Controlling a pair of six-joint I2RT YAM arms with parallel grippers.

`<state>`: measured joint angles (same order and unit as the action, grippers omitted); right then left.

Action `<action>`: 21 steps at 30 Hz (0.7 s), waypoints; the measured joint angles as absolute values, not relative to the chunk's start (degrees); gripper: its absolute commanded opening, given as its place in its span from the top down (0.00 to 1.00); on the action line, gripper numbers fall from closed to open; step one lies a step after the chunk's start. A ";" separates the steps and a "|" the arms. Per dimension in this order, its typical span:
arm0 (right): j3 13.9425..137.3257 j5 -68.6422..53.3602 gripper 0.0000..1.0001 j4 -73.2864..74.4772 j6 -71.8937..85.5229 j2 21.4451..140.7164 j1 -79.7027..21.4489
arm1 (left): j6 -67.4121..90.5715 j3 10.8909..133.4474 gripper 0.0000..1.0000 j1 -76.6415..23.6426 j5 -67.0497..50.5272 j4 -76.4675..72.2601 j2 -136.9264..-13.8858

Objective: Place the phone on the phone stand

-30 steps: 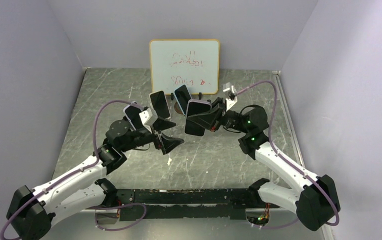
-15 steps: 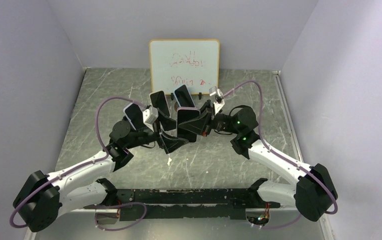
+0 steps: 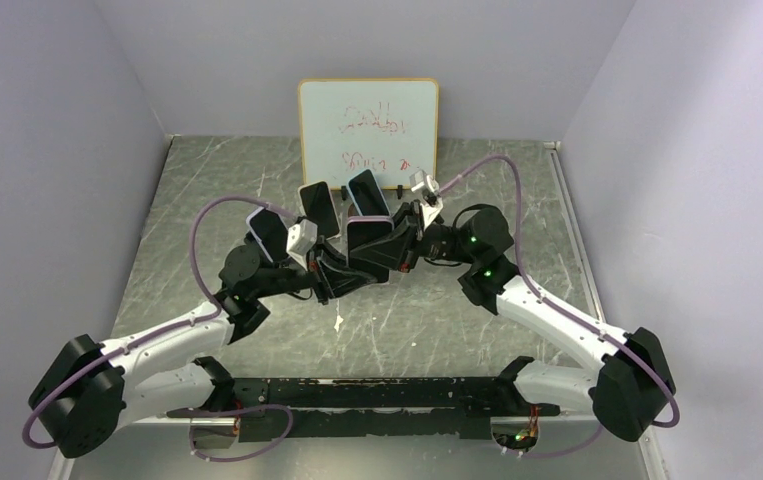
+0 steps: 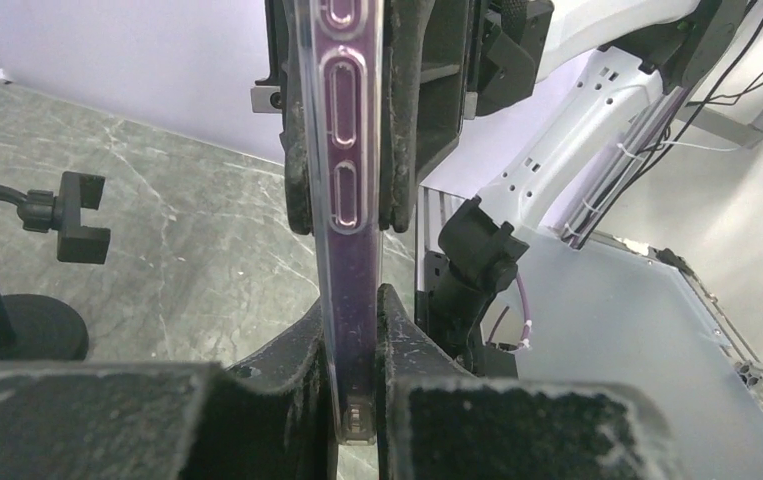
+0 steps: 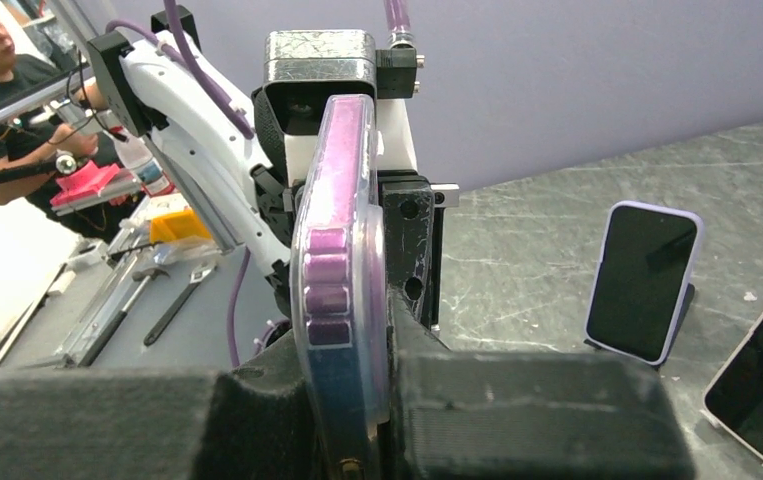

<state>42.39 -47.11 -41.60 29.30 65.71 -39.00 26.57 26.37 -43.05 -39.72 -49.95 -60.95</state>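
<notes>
A phone (image 3: 367,240) in a clear purple case hangs upright above the middle of the table, gripped from both sides. My right gripper (image 3: 389,252) is shut on it, and the right wrist view shows its edge (image 5: 342,250) pinched between the pads. My left gripper (image 3: 342,270) is shut on the opposite end: the left wrist view shows the phone (image 4: 352,200) edge-on between my left fingertips (image 4: 307,345), with the right gripper's fingers (image 4: 407,150) clamping it further up. An empty black phone stand (image 4: 17,290) with a clamp head stands on the table, left of the phone in that view.
Three other phones lean on stands behind the grippers (image 3: 319,208) (image 3: 367,190) (image 3: 267,232); the right wrist view shows a lavender-cased phone (image 5: 644,282). A whiteboard (image 3: 368,133) stands against the back wall. Grey walls close in the marbled table (image 3: 257,170).
The right arm carried the phone leftward to the left gripper. The left gripper, open before, has shut on the phone's free end.
</notes>
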 measured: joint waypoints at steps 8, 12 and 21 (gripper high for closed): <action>47.90 -47.22 0.05 -31.73 22.57 66.13 -39.90 | 24.40 26.44 0.95 -43.05 -39.35 -47.46 -59.35; 50.04 -47.33 0.00 -27.81 18.41 66.74 -40.10 | 23.00 26.44 0.95 -43.51 -39.59 -42.89 -59.35; 50.04 -47.35 0.49 -22.50 12.78 66.81 -40.14 | 21.58 26.44 0.95 -43.62 -39.90 -40.34 -59.02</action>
<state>50.04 -47.35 -22.50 12.78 66.81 -40.14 21.58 26.44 -43.62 -39.90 -40.34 -59.02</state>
